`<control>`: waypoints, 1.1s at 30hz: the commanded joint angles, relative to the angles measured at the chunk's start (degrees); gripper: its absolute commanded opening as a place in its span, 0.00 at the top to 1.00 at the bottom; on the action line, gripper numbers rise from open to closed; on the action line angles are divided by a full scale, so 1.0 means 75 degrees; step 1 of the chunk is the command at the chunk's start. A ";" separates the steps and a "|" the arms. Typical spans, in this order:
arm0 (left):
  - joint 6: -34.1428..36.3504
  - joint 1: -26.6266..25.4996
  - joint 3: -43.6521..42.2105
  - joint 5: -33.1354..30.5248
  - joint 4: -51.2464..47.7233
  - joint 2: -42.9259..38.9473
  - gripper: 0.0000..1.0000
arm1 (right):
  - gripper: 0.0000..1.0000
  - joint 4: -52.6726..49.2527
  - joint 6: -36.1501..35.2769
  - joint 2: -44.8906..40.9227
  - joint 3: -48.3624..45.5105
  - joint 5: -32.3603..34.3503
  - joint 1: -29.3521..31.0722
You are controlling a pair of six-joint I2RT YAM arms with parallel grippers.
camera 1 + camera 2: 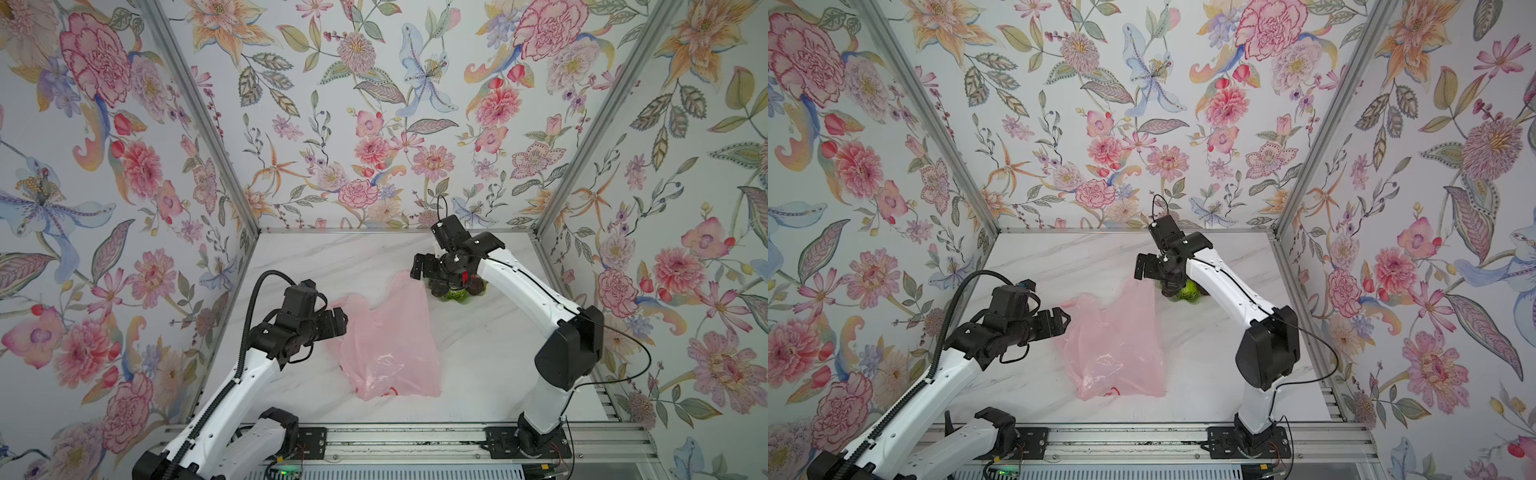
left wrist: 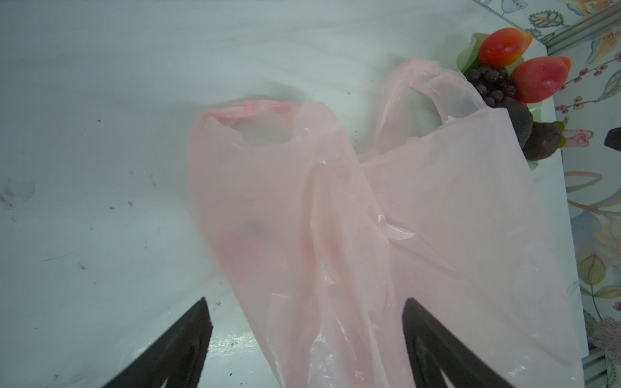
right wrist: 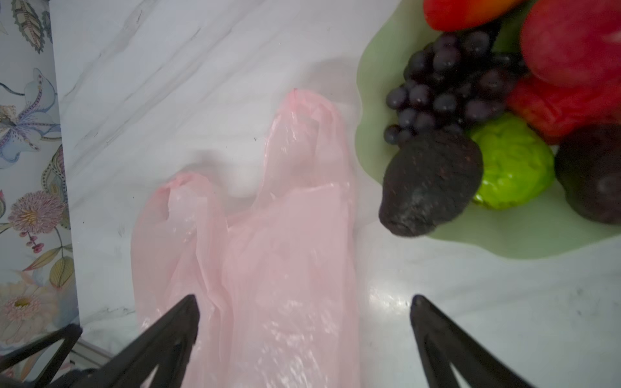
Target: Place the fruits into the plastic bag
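Note:
The pink plastic bag lies crumpled on the marble table, its loop handles toward the back. My left gripper hovers at the bag's left edge, open; the film lies below the wide, empty jaws. My right gripper is open above the bag's far handle. The fruits sit in a dish: dark grapes, a dark brown avocado-like fruit, a bumpy green fruit, and orange-red mangoes. In both top views the right arm hides most of them.
The pale green scalloped dish stands at the back right, touching the bag's far corner. Floral walls with metal posts close three sides. A metal rail carrying both arm bases runs along the front edge.

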 commanded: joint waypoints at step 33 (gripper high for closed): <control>0.0419 0.1125 0.1573 0.0796 0.1370 0.4371 0.09 | 0.00 -0.0878 -0.0492 0.0404 0.0304 -0.1046 0.0682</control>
